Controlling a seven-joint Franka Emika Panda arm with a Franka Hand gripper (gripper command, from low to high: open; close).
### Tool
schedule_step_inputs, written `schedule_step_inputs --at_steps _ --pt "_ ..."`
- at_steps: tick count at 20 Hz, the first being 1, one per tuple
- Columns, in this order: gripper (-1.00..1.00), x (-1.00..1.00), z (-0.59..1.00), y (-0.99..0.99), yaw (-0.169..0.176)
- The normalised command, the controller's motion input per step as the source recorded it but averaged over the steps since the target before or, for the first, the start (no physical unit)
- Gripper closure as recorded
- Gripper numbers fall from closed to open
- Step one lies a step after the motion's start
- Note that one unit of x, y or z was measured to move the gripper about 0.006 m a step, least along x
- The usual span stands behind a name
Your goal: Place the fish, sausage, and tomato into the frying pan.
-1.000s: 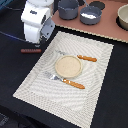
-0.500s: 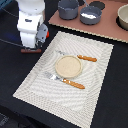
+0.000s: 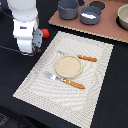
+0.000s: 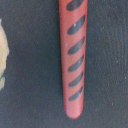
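Observation:
The sausage [image 4: 75,55] is a red-brown stick with dark stripes. It fills the wrist view, lying on the dark table right under the camera. In the exterior view my hand hides it. My gripper [image 3: 29,49] hangs low over the dark table off the placemat's left edge, and its fingers do not show in either view. The tomato [image 3: 45,33], a small red ball, sits just to the right of my hand. The frying pan [image 3: 91,15] stands at the back on the brown board. A whitish shape in it [image 3: 90,16] looks like the fish.
A taller blue-grey pot [image 3: 67,9] stands left of the pan, and a beige bowl [image 3: 122,17] at the far right. A striped placemat [image 3: 95,90] carries a round beige plate [image 3: 67,66], a fork [image 3: 65,80] and a knife [image 3: 80,57].
My arm has moved toward the exterior view's left, off the placemat's corner, and come down a little over the dark table. Nothing else has moved.

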Motion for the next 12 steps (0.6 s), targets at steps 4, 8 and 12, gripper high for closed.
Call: schedule_step_inputs --at_steps 4,8,12 --pt "-1.00 -0.44 -0.53 -0.10 0.064" --pt "1.00 -0.47 -0.45 -0.15 0.074" --pt "1.00 -0.37 -0.37 -0.12 0.079"
